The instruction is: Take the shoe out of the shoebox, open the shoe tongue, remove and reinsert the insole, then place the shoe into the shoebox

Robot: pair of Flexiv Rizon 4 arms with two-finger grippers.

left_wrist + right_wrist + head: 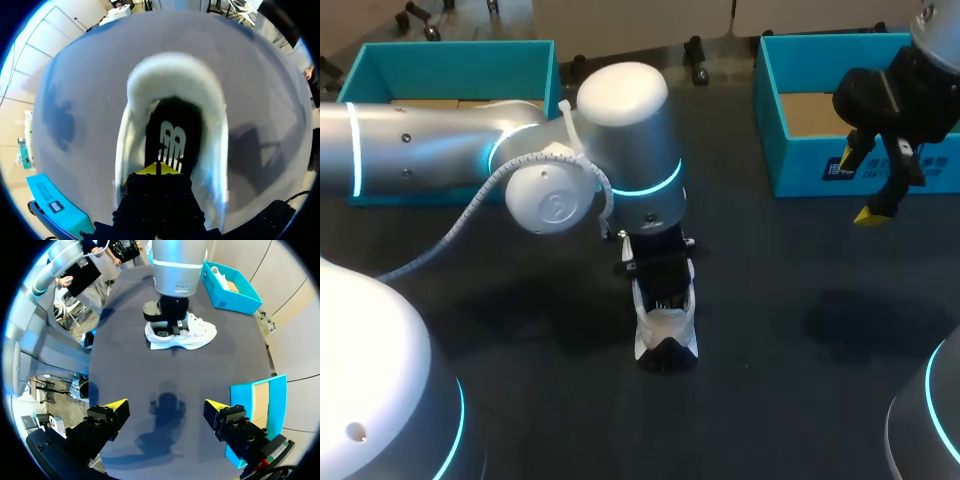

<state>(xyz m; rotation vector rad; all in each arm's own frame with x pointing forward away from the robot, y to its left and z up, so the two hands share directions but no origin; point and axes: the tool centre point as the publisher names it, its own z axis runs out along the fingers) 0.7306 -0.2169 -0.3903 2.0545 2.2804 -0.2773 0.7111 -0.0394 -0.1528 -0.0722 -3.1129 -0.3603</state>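
The left gripper [158, 169] is set inside the white lace-up sneaker [665, 330], fingers pressed together over its black insole [172, 132]. Well apart from the sneaker, the right gripper [165, 406] is held spread.

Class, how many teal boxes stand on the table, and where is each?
2. One teal box stands at the far left of the table, partly behind the left arm; the other at its far right. No others show.

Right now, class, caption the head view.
Left gripper sits in the white shoe; right gripper hovers near a shoebox.
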